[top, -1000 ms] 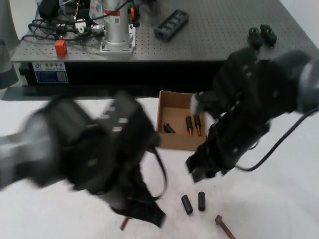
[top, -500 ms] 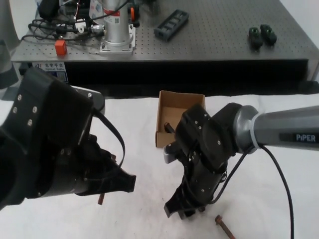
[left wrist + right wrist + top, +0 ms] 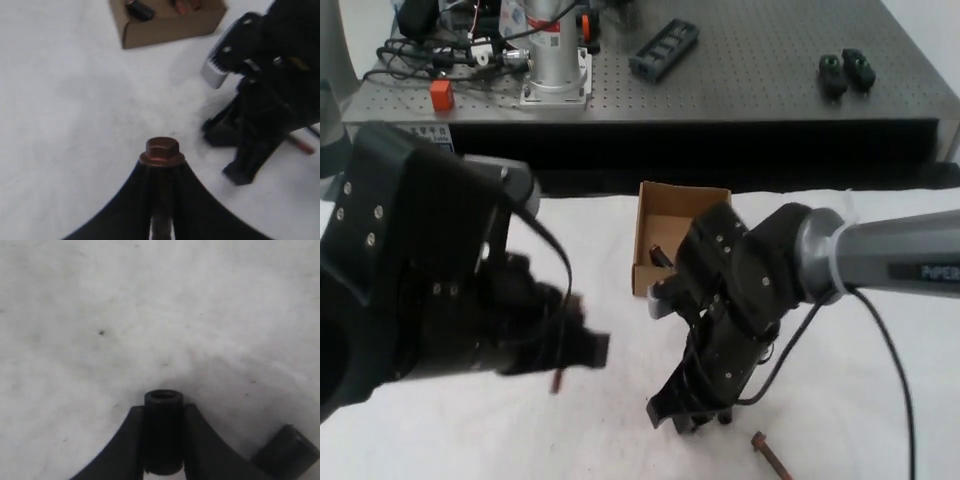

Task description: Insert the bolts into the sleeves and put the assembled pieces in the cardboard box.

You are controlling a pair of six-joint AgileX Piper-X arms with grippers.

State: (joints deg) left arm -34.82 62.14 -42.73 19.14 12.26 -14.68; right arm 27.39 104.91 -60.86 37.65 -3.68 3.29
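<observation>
White cloth point(image 3: 880, 400) covers the tabletop, with a perforated metal platform point(image 3: 770, 70) behind it. The left gripper point(image 3: 161, 170) is clenched on a copper bolt point(image 3: 161, 151), whose hex head juts out past the fingertips. Ahead of that gripper sits the cardboard box point(image 3: 170, 27), with dark and copper-coloured pieces lying inside. The right gripper point(image 3: 163, 415) is low over the cloth, clamped around a black sleeve point(image 3: 163, 440) whose open bore faces outward. A second sleeve point(image 3: 285, 452) lies on the cloth just beside this gripper, apart from its fingers. Another bolt point(image 3: 772, 457) lies loose on the cloth near the right gripper.
</observation>
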